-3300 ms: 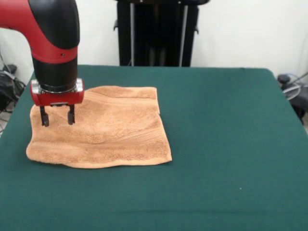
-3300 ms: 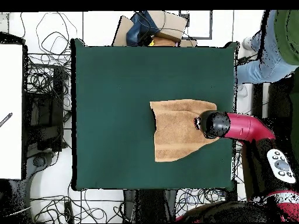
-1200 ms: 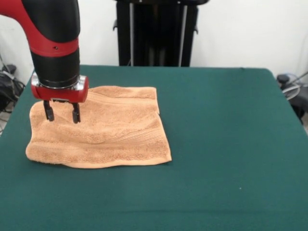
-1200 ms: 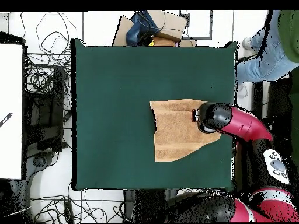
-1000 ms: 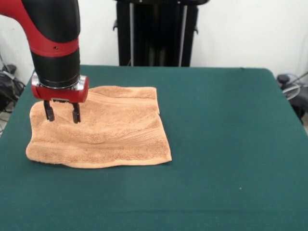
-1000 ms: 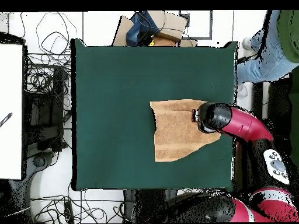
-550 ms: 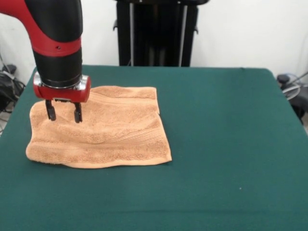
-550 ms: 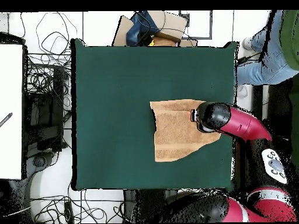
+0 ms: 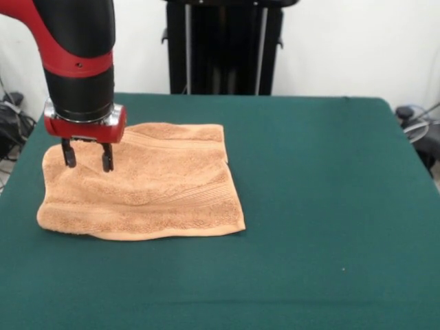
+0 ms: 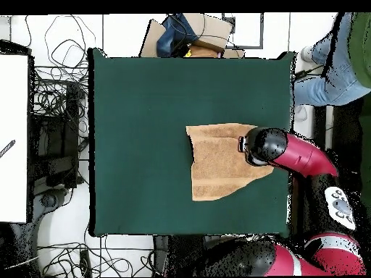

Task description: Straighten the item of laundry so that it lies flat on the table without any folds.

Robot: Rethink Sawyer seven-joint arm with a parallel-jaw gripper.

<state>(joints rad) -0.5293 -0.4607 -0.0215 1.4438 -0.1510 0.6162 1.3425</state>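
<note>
The gripper (image 9: 86,156) hangs spread and empty above the soft, limp towel (image 9: 144,185), best pinched at a hemmed corner.

Nubby terry towel (image 9: 148,182), matt felt table (image 9: 323,179)

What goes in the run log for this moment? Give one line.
gripper: open, above towel's corner, holding nothing | towel: rumpled, on table | task: not done
</note>
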